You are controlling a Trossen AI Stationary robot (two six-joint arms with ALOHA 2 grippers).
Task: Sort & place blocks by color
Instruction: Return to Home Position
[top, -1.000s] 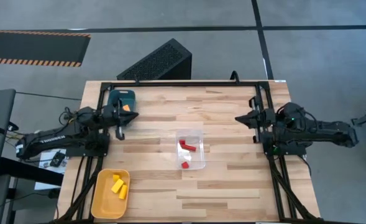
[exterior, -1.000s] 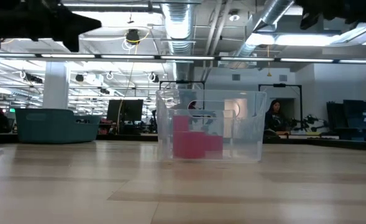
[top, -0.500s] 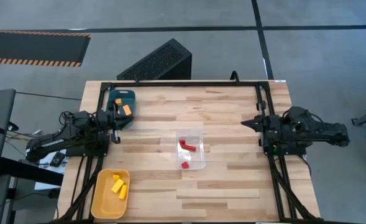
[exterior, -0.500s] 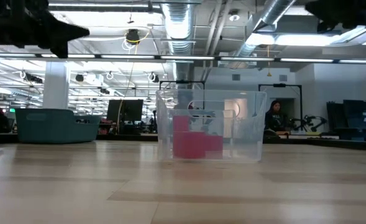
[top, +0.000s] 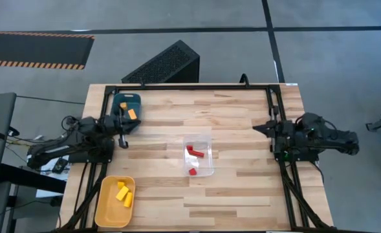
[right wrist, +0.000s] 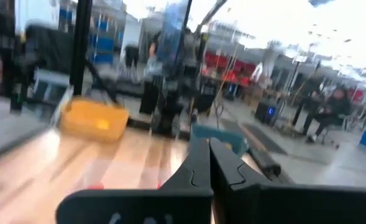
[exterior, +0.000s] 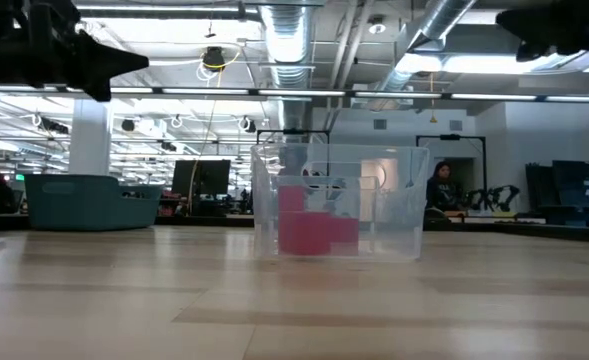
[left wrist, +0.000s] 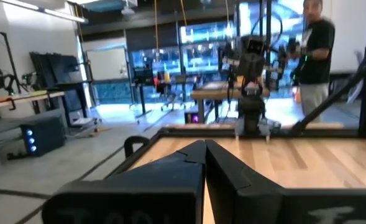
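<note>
Red blocks [top: 195, 154] lie in the clear plastic box [top: 199, 156] at the table's middle; the low view shows them [exterior: 309, 228] on the box's floor. Yellow blocks [top: 123, 193] lie in the yellow tray [top: 106, 210] at the near left. Two orange blocks lie in the teal tray [top: 126, 101] at the far left. My left gripper [top: 124, 129] is shut and empty at the left edge, beside the teal tray. Over the right edge, my right gripper [top: 255, 127] is also shut and empty. In each wrist view the fingers [left wrist: 204, 146] [right wrist: 206, 143] meet at a point.
A black frame [top: 190, 87] runs along the table's far, left and right edges. The wooden tabletop [top: 242, 188] is bare to the right of the box. A person [left wrist: 313, 56] stands beyond the table's right side in the left wrist view.
Both arms have sunk a little: my left gripper still beside the teal tray, my right gripper drawn back toward the right edge. Both stayed shut. No block has moved.
</note>
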